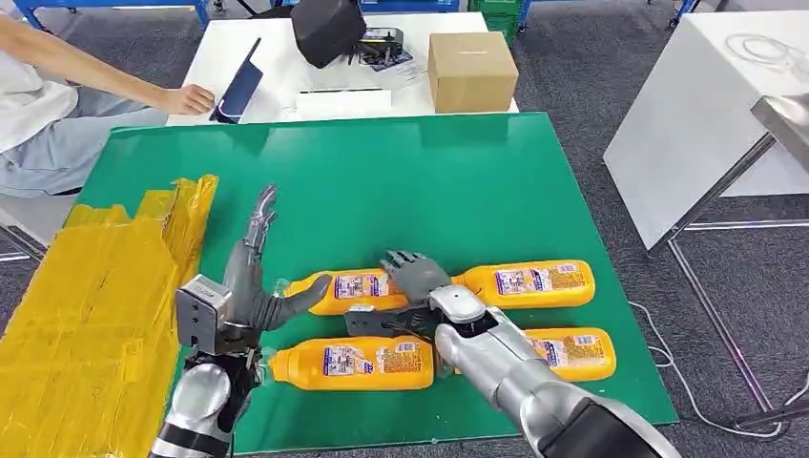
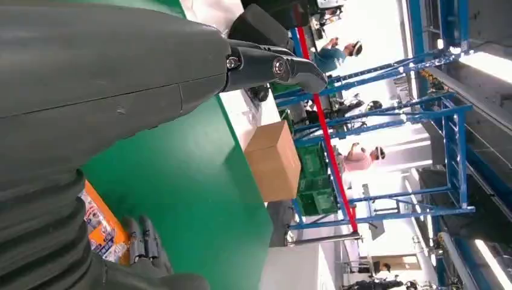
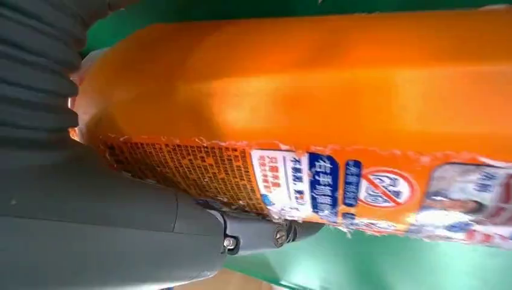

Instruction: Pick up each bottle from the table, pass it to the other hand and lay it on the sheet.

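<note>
In the head view, you are looking at a green table (image 1: 382,181) carrying four orange bottles (image 1: 355,364) lying on their sides in two rows, with the yellow sheet (image 1: 86,315) lying over the table's left edge. The right hand (image 1: 412,286) is reaching over the rear-left bottle (image 1: 339,291), its fingers draped across the body and its thumb under the near side, so you are seeing it open over that bottle, not gripping it. The left hand (image 1: 250,277) is standing beside the cap end of the same bottle, fingers extended upward and apart, holding nothing. At the far side, a person's hand (image 1: 188,98) is resting on a white table (image 1: 286,57) near a cardboard box (image 1: 471,71). In the left wrist view, you are seeing the left hand's thumb (image 2: 284,66) extending free above the green surface. In the right wrist view, the orange bottle (image 3: 302,90) is lying against the right hand's thumb (image 3: 253,235), label facing the camera.
</note>
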Controlling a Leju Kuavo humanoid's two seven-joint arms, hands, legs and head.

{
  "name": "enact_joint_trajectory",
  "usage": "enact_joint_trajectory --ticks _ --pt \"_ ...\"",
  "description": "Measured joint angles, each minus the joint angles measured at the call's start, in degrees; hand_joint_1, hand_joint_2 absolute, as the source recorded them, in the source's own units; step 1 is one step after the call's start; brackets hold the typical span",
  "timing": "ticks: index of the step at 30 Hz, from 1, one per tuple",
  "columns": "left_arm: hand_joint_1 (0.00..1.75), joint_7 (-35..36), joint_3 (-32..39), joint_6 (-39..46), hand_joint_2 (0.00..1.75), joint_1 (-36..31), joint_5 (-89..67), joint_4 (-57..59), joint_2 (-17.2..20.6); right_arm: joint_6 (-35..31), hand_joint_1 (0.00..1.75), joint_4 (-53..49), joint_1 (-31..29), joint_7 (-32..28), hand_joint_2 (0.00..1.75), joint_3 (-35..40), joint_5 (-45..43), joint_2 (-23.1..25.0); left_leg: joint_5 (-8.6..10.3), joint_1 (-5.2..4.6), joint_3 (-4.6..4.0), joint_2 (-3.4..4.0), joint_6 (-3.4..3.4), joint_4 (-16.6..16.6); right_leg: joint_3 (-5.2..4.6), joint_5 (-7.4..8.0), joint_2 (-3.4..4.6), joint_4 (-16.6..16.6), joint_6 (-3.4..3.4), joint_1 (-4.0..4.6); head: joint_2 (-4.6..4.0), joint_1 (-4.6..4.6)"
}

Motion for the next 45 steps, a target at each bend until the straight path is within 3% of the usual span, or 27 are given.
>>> enact_joint_trajectory --ticks 7,20,23,35,39,45 --pt "0.0 0.31 0.02 0.2 1.75 0.5 0.22 -0.28 0.0 -9.2 1.75 0.46 0.91 -0.94 1.75 0.0 0.48 0.0 0.0 0.0 -0.01 0.0 0.0 0.0 -0.01 0.0 0.0 0.0 0.0 0.0 0.0 0.0" --pt "0.0 0.46 0.02 0.28 1.75 1.03 0.41 -0.74 0.0 -10.84 1.75 -0.04 1.71 -1.16 1.75 -0.15 1.48 -0.04 0.0 0.0 -0.01 0.01 0.0 0.0 -0.01 0.0 0.0 0.0 0.0 0.01 0.0 0.02" --pt "0.0 0.57 0.07 0.35 1.75 1.94 0.44 -1.49 0.0 -17.09 1.75 -5.69 5.42 -3.52 1.75 -3.87 2.45 -0.24 0.0 0.0 -0.01 0.0 0.0 0.0 -0.02 0.0 0.0 0.0 0.0 0.0 0.0 0.0" --pt "0.0 0.66 0.09 0.33 1.75 2.17 0.28 -1.81 0.0 -19.67 1.75 -8.83 7.81 -4.09 1.75 -7.35 2.31 -0.7 0.0 0.0 -0.02 -0.01 0.0 0.0 -0.02 0.0 0.0 0.0 0.0 0.0 0.0 0.02" --pt "0.0 0.85 0.09 0.63 1.75 3.33 -0.61 -2.84 0.04 -26.45 1.75 -15.64 11.95 -6.63 1.75 -11.74 -3.18 -0.96 -0.01 0.0 -0.04 -0.01 0.0 0.0 -0.03 -0.01 -0.01 0.0 0.0 0.0 0.0 0.0" --pt "0.0 0.9 0.13 1.03 1.75 4.39 -0.7 -3.98 0.17 -26.9 1.75 -24.75 16.68 -8.66 1.75 -17.6 -7.44 -1.64 -0.01 0.0 -0.1 0.01 0.01 0.0 -0.09 0.0 0.0 -0.01 0.0 0.0 0.0 0.02"
